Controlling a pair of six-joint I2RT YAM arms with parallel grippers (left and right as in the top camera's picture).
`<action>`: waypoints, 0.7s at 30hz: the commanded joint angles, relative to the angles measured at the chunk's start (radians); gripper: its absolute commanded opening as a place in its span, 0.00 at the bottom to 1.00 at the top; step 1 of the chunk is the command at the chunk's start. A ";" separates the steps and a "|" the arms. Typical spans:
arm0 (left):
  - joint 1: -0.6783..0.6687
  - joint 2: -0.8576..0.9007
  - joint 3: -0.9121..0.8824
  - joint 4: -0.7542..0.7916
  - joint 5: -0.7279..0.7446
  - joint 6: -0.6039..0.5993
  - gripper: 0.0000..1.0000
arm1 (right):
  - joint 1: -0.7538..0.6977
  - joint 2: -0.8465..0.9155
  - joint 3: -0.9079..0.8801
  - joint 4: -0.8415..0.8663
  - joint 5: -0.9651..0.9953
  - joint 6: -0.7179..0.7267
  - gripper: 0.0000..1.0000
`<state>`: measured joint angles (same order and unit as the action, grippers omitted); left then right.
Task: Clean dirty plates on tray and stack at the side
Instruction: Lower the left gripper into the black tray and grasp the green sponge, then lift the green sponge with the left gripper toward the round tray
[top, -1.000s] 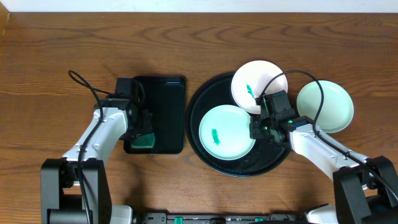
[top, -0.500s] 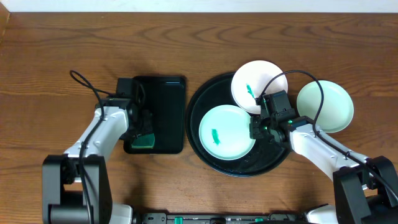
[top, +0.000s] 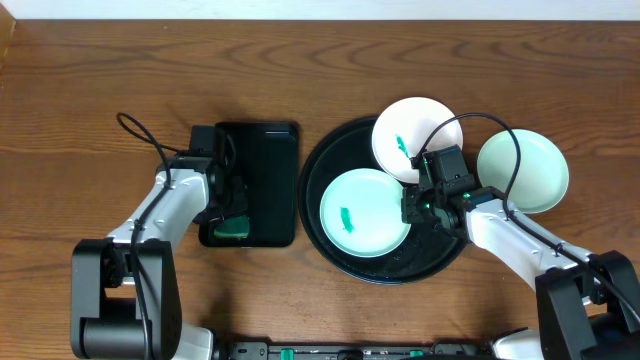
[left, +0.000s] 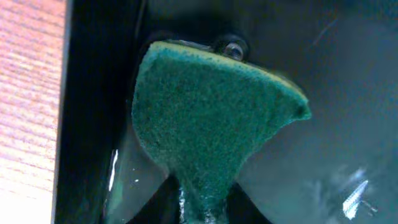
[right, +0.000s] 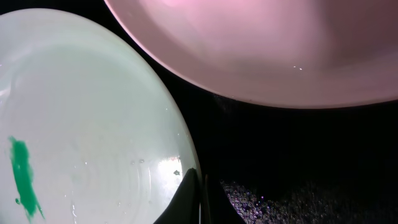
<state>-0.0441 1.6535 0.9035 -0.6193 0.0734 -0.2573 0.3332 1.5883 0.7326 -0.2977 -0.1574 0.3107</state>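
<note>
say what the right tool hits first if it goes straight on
Probably the bare tray floor in the gap between the mint plate and the white plate; depth is unclear.

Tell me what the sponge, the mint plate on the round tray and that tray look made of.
Sponge: coarse green fibrous scouring layer on yellow foam, seen at its edge. Mint plate: glossy, with glints; glazed ceramic or melamine, cannot tell. Round tray: black, probably plastic, speckled floor.

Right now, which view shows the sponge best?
Left wrist: the sponge fills the middle of the frame, its lower end pinched narrow. Overhead shows only a small green patch on the rectangular tray. Right wrist shows none of it.
</note>
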 joint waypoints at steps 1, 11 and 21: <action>-0.002 0.019 -0.021 0.000 -0.013 0.002 0.14 | 0.002 -0.012 -0.005 -0.005 0.018 0.006 0.01; -0.002 -0.063 -0.005 0.001 -0.002 0.003 0.08 | 0.002 -0.012 -0.005 -0.006 0.018 0.006 0.01; -0.003 -0.348 -0.002 0.047 -0.002 0.038 0.07 | 0.002 -0.012 -0.005 -0.008 0.018 0.006 0.01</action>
<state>-0.0460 1.3777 0.9031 -0.5877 0.0757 -0.2417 0.3332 1.5883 0.7326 -0.2981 -0.1577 0.3107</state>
